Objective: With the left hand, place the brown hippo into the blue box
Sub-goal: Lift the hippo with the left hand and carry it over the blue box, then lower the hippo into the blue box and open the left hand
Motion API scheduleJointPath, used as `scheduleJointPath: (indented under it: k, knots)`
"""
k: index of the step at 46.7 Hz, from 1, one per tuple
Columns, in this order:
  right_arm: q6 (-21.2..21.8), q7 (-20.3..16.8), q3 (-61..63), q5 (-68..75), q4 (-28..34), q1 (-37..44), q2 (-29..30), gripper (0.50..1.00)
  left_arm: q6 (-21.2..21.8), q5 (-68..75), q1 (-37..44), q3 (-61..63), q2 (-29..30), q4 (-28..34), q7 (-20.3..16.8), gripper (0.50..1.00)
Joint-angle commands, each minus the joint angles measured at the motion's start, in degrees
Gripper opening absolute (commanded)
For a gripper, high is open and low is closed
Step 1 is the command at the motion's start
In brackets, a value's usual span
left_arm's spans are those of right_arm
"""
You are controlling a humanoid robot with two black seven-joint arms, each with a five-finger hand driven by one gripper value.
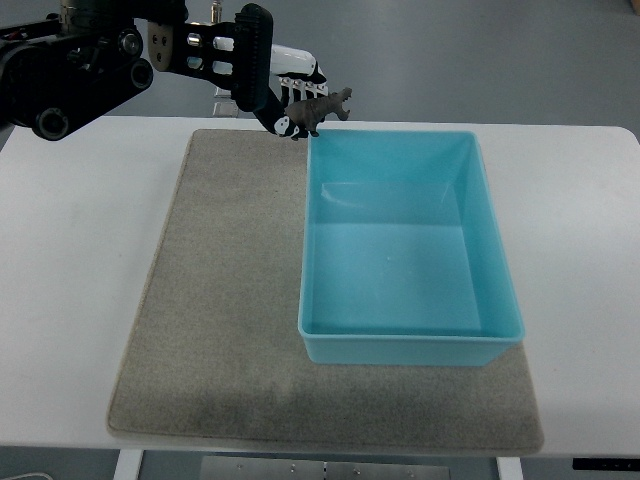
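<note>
Pointing its open-mouthed head toward the picture's right and slightly upward, the brown hippo lies with its long axis roughly level, running left to right away from the left robot hand that holds it. The toy is a small, dark brown figure with short legs hanging below its body and a raised snout at the far end; finer detail is too small to make out. The left robot hand, black with pale finger segments, has its fingers closed around the hippo's rear end, and the arm comes in from the upper left of the view. The hippo hangs in the air just beyond the hand's fingertips, over the far left corner of the blue box. The box, open-topped and rectangular, sits below and to the right of the hand. It rests on a grey-beige mat spread under and to the left of the hand's reach. The mat lies on a white surface. Beyond the surface's far edge, behind the hand, a plain grey floor shows.
</note>
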Motion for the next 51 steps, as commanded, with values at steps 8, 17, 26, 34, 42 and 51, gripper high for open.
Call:
scheduleJointPath:
  k: [8, 17, 26, 34, 42, 51]
  knots:
    - [-0.1, -0.1, 0.0, 0.0, 0.0, 0.0, 0.0, 0.936, 0.3, -0.3, 0.9, -0.3, -0.6, -5.9, 0.0, 0.5]
    - [0.0, -0.1, 0.0, 0.0, 0.0, 0.0, 0.0, 0.936, 0.3, -0.3, 2.5, -0.1, -3.7, -5.7, 0.1, 0.5]
    - [0.0, 0.0, 0.0, 0.0, 0.0, 0.0, 0.0, 0.936, 0.2, -0.2, 4.2, 0.1, -5.2, -5.4, 0.2, 0.5]
    - [0.0, 0.0, 0.0, 0.0, 0.0, 0.0, 0.0, 0.936, 0.2, 0.0, 5.7, 0.4, -6.2, -5.0, 0.2, 0.5]
    - [0.0, 0.0, 0.0, 0.0, 0.0, 0.0, 0.0, 0.936, 0.2, 0.0, 6.1, 0.5, -6.2, -4.9, 0.3, 0.5]
    - [0.0, 0.0, 0.0, 0.0, 0.0, 0.0, 0.0, 0.936, 0.3, -0.2, 6.3, 0.4, -6.2, -4.9, 0.3, 0.739]
